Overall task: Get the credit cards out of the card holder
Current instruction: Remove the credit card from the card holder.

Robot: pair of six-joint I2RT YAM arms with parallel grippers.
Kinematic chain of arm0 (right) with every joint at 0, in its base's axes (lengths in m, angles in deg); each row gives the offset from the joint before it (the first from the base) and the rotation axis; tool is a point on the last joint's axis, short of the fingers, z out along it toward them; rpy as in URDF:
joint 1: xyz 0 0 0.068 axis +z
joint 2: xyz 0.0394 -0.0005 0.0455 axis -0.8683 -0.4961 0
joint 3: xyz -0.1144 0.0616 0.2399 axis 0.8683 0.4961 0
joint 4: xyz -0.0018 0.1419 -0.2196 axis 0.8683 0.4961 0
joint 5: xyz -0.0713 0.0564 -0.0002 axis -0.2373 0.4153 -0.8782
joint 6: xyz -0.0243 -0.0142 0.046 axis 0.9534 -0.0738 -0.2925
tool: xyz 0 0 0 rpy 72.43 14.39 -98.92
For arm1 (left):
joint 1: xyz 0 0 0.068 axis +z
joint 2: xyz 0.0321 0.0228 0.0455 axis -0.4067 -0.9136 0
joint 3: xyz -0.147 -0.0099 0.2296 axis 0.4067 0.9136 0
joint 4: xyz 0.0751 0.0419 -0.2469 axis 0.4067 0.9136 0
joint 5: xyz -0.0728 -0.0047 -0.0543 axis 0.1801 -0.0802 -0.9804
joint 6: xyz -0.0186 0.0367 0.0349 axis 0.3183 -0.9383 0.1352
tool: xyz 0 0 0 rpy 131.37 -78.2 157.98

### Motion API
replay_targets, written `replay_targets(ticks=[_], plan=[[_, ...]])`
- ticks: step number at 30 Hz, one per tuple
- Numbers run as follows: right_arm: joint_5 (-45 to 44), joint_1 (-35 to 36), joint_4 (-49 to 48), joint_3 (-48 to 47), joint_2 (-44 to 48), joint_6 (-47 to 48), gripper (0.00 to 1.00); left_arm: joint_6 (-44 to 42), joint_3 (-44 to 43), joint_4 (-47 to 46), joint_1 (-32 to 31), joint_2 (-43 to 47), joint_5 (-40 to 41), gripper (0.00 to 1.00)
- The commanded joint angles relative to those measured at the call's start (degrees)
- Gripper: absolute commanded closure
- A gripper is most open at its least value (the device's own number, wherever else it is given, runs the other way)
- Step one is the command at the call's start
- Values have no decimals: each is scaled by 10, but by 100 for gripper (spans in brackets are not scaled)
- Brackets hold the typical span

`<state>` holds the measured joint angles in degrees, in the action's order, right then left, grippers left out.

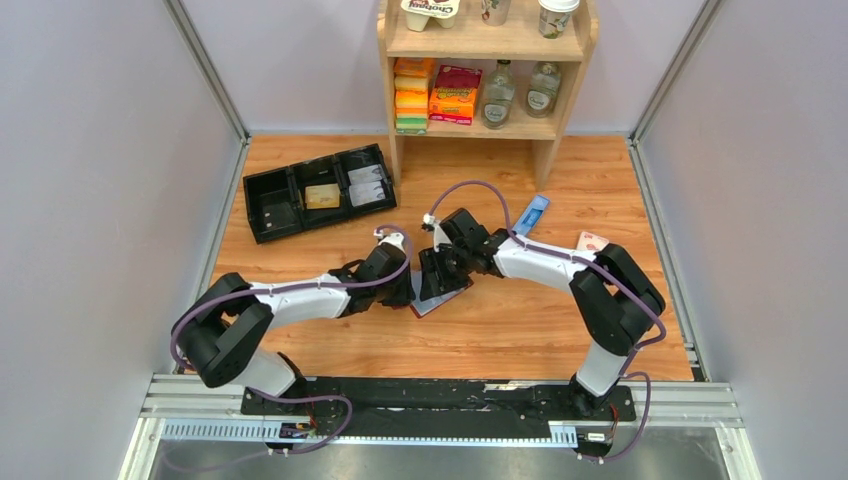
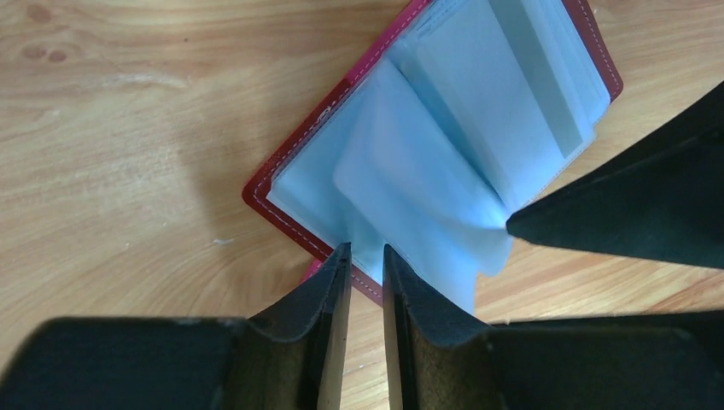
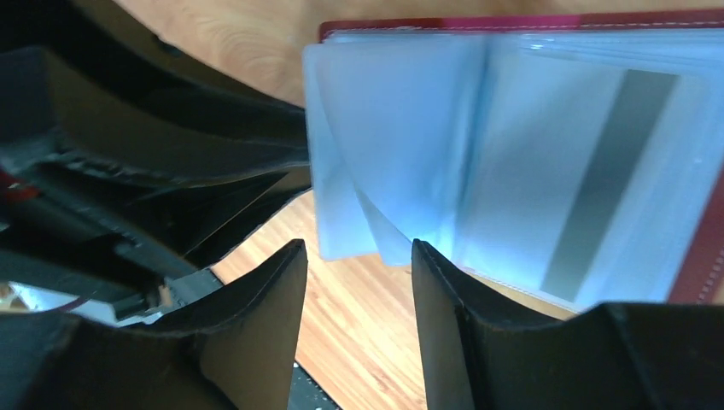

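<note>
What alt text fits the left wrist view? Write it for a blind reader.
An open maroon card holder lies on a wooden table, its pale blue sleeves fanned up. The left gripper, nearly closed, appears to pinch its near edge, and the right gripper's finger meets the sleeves.

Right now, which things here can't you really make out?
1. Left gripper, left wrist view: whether it pinches the card holder edge is unclear.
2. Top view: holder mostly hidden under left and right gripper.
3. Right wrist view: sleeves blurred; one striped card shows, any others unclear.
4. Black tray contents, top view: too small.
</note>
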<state>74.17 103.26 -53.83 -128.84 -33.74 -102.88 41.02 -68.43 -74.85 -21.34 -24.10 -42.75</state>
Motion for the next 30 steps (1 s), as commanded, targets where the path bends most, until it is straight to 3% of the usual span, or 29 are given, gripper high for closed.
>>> replay_targets(ticks=[1, 14, 18, 20, 24, 27, 30], plan=[[63, 21, -45, -2, 19, 13, 49, 16, 38, 20, -3, 34, 20, 71], [111, 42, -16, -39, -30, 25, 37, 98, 126, 18, -3, 237, 108, 66], [106, 51, -6, -52, -37, 32, 34, 116, 137, 58, -3, 305, 137, 64], [52, 52, -1, -50, -17, 34, 30, 114, 136, 65, -3, 334, 140, 63], [-135, 40, 22, -41, 33, 19, 23, 93, 114, 43, -3, 338, 113, 61], [-198, 27, 35, -36, 44, 12, 19, 73, 71, 32, -3, 286, 75, 61], [-208, 18, 49, -41, 28, 11, 18, 46, 32, 24, -2, 228, 49, 63]])
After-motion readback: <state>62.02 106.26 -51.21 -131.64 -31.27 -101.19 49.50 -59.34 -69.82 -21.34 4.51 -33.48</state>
